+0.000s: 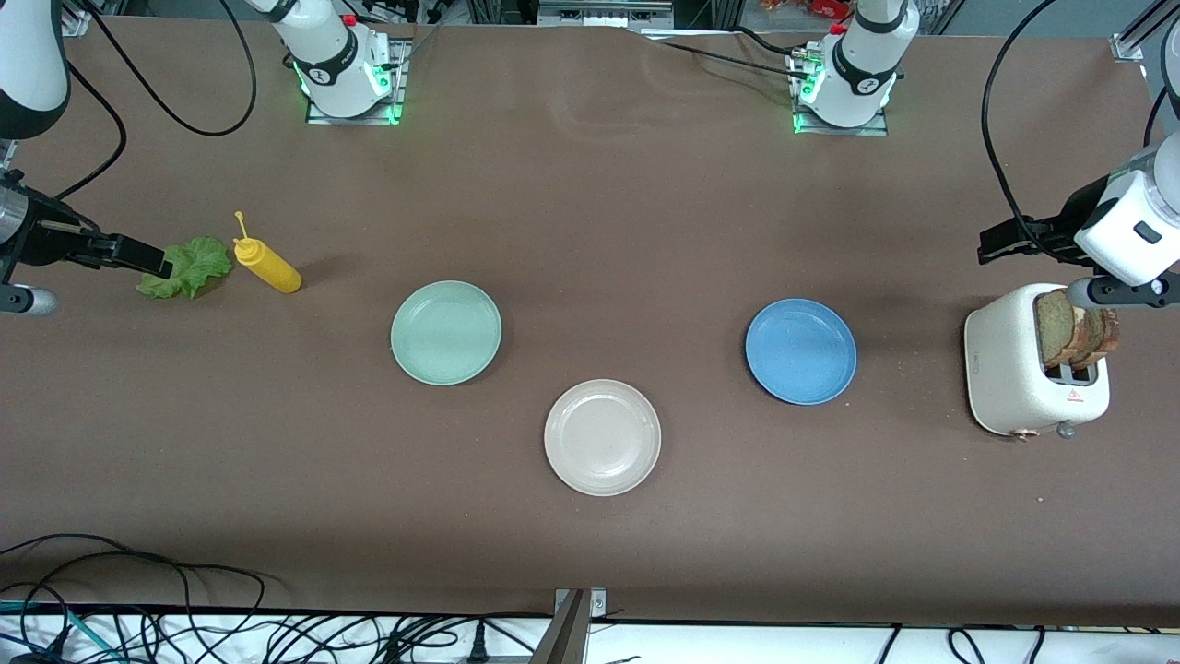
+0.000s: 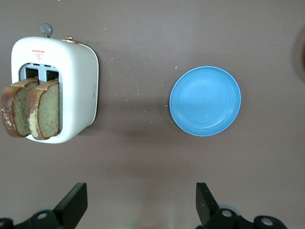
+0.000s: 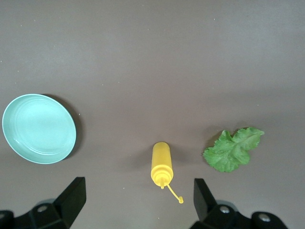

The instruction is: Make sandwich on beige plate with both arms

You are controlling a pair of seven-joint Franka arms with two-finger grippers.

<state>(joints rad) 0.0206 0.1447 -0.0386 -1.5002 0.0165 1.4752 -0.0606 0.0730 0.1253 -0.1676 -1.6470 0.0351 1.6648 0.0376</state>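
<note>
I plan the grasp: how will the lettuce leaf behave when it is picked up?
The lettuce leaf looks thin and ruffled, so it will probably flop and fold. It lies flat on the table, so pinching an edge may be hard. It seems very light and might tear.

You have three plates: one beige [image 1: 602, 437], one green [image 1: 446, 332], one blue [image 1: 800, 350]. Two bread slices [image 1: 1077, 329] stand in one toaster [image 1: 1023, 373]; one lettuce leaf [image 1: 189, 267], one yellow bottle [image 1: 266, 266].

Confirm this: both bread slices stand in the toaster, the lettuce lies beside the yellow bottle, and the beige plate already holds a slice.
Not quite: the beige plate is bare in the front view. Both bread slices do stand in the toaster, and the lettuce lies beside the yellow bottle.
</note>
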